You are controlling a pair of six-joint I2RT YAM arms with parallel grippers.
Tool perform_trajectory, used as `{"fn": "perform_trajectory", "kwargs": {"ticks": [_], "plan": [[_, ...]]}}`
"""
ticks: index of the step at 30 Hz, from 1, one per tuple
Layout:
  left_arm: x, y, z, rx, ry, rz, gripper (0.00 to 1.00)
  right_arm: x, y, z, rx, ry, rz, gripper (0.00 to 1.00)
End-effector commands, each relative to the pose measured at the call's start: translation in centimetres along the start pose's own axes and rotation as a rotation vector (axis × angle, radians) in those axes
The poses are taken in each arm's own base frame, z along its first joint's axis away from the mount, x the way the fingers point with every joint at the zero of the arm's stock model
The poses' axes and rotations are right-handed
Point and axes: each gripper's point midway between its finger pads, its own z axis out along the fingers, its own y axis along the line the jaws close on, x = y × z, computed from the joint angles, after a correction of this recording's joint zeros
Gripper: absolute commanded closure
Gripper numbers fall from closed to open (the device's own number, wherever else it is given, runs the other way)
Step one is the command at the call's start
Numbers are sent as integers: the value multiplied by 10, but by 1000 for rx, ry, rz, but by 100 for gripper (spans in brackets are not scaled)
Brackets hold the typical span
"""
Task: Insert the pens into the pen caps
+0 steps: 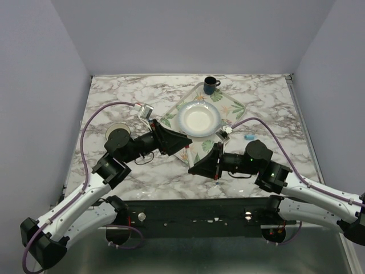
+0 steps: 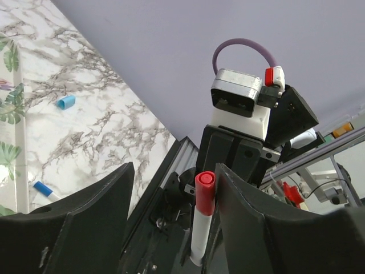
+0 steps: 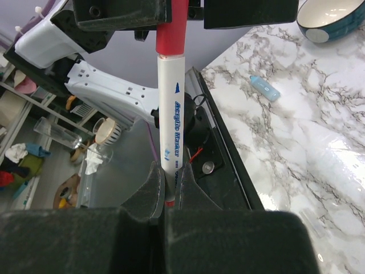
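Pale lilac walls shut in the grey-veined white marble table (image 1: 165, 181) on three sides. A purple cable (image 1: 94, 117) loops out to the left of the black left pincer (image 2: 174, 171). Its fingers (image 2: 251, 217) stand apart, wider than the red plastic cap (image 2: 205, 191) between them. The cap is close against one finger; whether it touches cannot be told.

That cap sits on the far end of a slim white marker (image 3: 171, 114) printed "Acrylic Marker" in blue along the barrel, with smaller print below too fine to read. The black right pincer (image 3: 169, 184) is clamped on the marker's lower end and holds it in the air, pointing into the left pincer.

Beyond both pincers lies a leaf-patterned tray (image 1: 232, 105) carrying a round bowl, white with a pale blue rim (image 3: 336, 28), with a dark mug (image 1: 211, 85) at the far corner. Ahead of the left pincer, just beside the tray's rim, a white marker with a blue end (image 2: 43, 190) lies on the marble.

Right of the right pincer, a short light-blue plastic cap (image 1: 249, 137) lies alone on open marble, well apart from both pincers. On the near side of both pincers, a black metal rail (image 1: 188, 208) bounds the table.
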Motion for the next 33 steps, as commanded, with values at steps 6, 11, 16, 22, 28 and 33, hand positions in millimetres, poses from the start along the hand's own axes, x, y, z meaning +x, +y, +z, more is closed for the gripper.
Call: {"fn": "perform_trajectory", "kwargs": {"ticks": [6, 11, 16, 22, 28, 33], "plan": [[-16, -13, -8, 22, -71, 57, 34, 0, 9, 4, -48, 7, -1, 99], [-18, -15, -10, 19, -81, 71, 34, -1, 9, 4, -47, -1, 4, 99], [-18, -14, -12, 18, -87, 83, 41, -2, 9, 5, -52, -11, 13, 99], [-15, -11, -13, 9, -83, 83, 47, 1, 10, 7, -59, 0, 18, 99], [-16, -11, -12, 10, -82, 88, 49, 1, 11, 8, -69, 2, 21, 99], [-13, -14, -11, 26, -63, 86, 85, 0, 12, 10, -75, -3, 25, 99]]}}
